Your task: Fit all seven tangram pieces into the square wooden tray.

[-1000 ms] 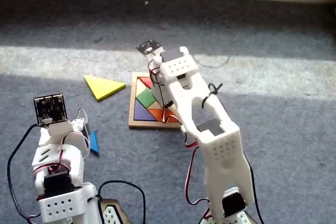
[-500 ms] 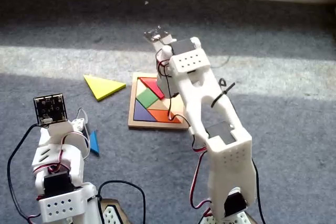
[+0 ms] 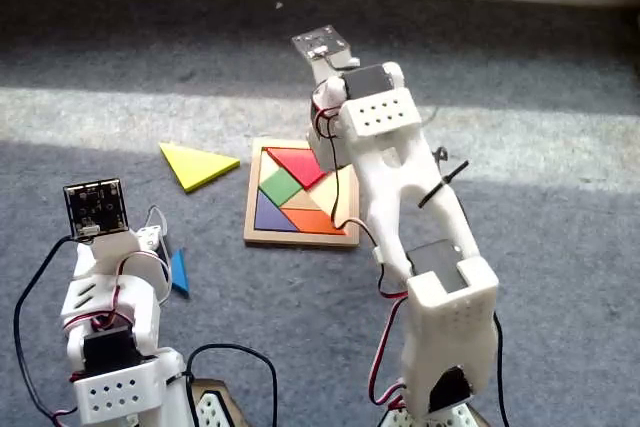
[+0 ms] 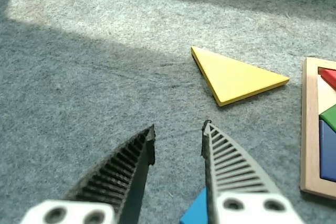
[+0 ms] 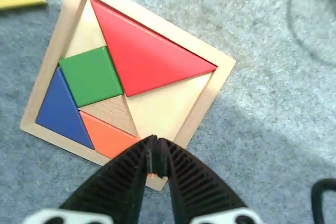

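One yellow triangle (image 3: 197, 165), beside wooden tray (image 3: 250, 197)

The high camera looks down from far above. Each wrist camera looks down from close up. All three see the tray (image 3: 300, 238).

1 bright sunlit band (image 3: 100, 112) crosses the carpet (image 3: 560, 47) — soft shade elsewhere.
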Available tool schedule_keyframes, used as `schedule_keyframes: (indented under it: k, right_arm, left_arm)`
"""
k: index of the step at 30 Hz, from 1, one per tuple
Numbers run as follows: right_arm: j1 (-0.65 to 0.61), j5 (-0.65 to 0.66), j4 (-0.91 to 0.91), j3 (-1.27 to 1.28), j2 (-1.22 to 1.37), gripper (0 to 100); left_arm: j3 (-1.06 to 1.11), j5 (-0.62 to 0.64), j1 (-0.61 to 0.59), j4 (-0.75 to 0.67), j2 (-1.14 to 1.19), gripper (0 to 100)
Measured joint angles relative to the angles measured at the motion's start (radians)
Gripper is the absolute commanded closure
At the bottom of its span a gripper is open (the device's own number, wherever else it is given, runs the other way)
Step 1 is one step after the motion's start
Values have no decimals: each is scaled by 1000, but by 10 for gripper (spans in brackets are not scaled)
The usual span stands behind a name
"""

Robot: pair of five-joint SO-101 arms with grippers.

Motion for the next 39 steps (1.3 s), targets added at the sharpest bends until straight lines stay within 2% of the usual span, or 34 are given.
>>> schedule_keyframes:
  k: [9, 14, 21, 24, 29, 39]
  right_arm:
    - [2, -11, -221, 410, -344, 993]
    - [11, -11, -279, 603, -545, 993]
    - [138, -11, -288, 818, -744, 993]
    - [195, -68, -313, 928, -833, 993]
    - [259, -190, -486, 1163, -1007, 993]
    - [338, -206, -856, 1585, -1309, 993]
  left_arm:
    - [0, 0, 0, 0, 0, 832]
    - [0, 0, 0, 0, 0, 832]
    - [0, 0, 0, 0, 0, 832]
    - [0, 0, 0, 0, 0, 832]
    - [0, 0, 0, 0, 0, 832]
    - [0, 0, 0, 0, 0, 832]
